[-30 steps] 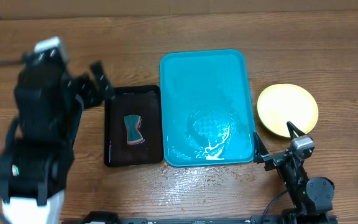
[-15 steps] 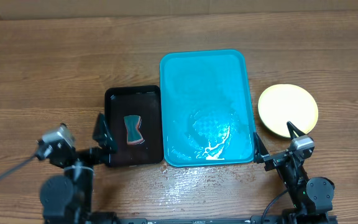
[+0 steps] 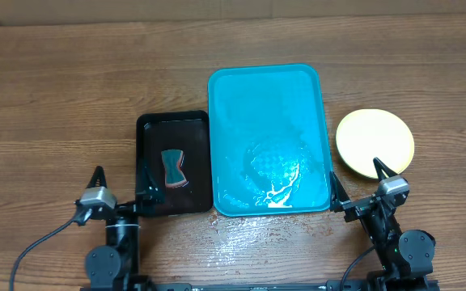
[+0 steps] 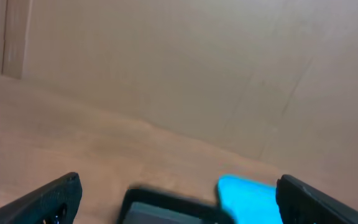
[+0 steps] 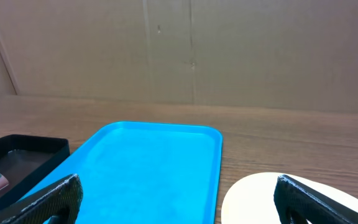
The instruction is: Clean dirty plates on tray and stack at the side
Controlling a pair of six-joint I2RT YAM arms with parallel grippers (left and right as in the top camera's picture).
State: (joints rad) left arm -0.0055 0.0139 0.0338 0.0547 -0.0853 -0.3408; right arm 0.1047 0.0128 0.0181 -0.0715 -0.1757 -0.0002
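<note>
The turquoise tray (image 3: 269, 137) lies mid-table with wet streaks and no plates on it; it also shows in the right wrist view (image 5: 135, 171) and the left wrist view (image 4: 247, 198). A pale yellow plate (image 3: 374, 142) sits on the table right of the tray, seen too in the right wrist view (image 5: 272, 199); any plates beneath it are hidden. My left gripper (image 3: 122, 187) is open and empty at the front left, near the black tray (image 3: 173, 163). My right gripper (image 3: 356, 179) is open and empty at the front right, just before the plate.
The black tray holds a teal and pink sponge (image 3: 173, 168). Water glistens on the wood in front of the turquoise tray (image 3: 241, 234). A cardboard wall (image 5: 191, 50) stands behind the table.
The left arm has swung down from high over the table's left side and is still moving, well above the table at the front left, gripper open. The right arm has not moved.
</note>
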